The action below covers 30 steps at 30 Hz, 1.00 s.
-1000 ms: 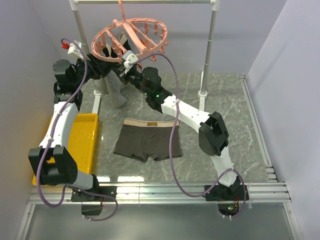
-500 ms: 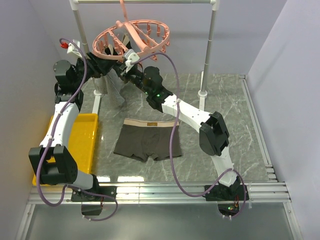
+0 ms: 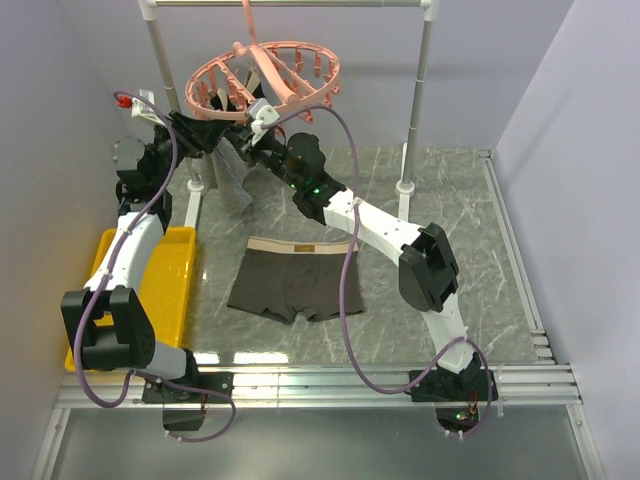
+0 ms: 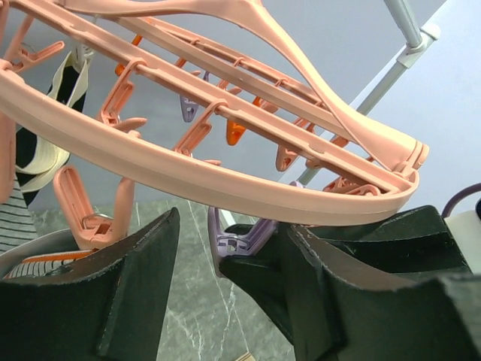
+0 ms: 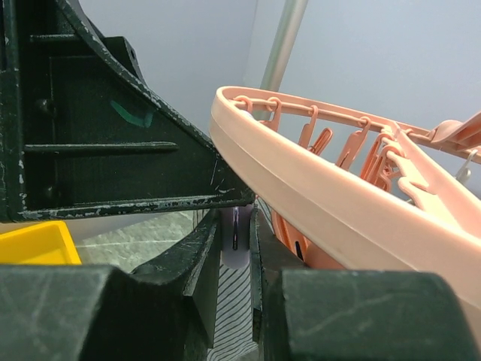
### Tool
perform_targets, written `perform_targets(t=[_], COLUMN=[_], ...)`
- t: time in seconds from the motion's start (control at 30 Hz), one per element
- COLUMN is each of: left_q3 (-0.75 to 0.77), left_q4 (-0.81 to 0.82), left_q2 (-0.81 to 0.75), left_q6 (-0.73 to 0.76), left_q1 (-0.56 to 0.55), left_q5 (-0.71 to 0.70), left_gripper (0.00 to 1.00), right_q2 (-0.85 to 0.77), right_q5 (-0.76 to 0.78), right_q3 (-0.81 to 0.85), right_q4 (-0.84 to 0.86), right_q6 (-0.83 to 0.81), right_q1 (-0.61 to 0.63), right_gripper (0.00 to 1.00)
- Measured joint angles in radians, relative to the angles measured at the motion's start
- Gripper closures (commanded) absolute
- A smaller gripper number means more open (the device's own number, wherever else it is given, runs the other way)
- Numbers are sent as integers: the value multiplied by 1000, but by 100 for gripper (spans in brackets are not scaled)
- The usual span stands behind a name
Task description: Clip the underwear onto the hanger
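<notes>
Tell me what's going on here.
Both arms are up at the pink hanger, which hangs from the white rail. The right gripper is pinched on a small purple peg under the hanger's ring, and the left gripper hangs open right beside it. The underwear lies flat on the table below, with nothing touching it, so it is not yet clipped.

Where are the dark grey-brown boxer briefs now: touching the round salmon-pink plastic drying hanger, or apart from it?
Apart. The top view shows the boxer briefs lying flat on the marbled table, while the hanger hangs from the white rail, clear of them.
</notes>
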Motion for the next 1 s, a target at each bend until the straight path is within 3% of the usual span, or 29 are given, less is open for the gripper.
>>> perform_targets(t=[0.1, 0.3, 0.33, 0.4, 0.43, 0.53, 0.8, 1.0], left_q3=[-5, -4, -3, -2, 0, 1, 30, 34], left_q4=[21, 27, 24, 23, 21, 16, 5, -6], left_q2=[0, -2, -2, -2, -2, -2, -2, -2], left_q6=[-8, -16, -9, 2, 3, 1, 2, 3], left_q1=[-2, -11, -11, -11, -11, -11, -11, -11], left_q5=[-6, -8, -8, -8, -8, -8, -21, -31], left_gripper=[45, 84, 93, 98, 100, 99, 100, 100], right_q2=[-1, -4, -4, -4, -4, -11, -85, -220], right_q5=[0, 3, 4, 7, 8, 8, -49, -132], right_q3=[0, -8, -10, -13, -13, -27, -187, -430], right_q4=[2, -1, -2, 0, 0, 4, -36, -55], right_q6=[3, 3, 3, 6, 7, 7, -1, -23], right_q1=[0, -2, -2, -2, -2, -1, -7, -10], right_gripper=[100, 100, 95, 85, 74, 61, 49, 44])
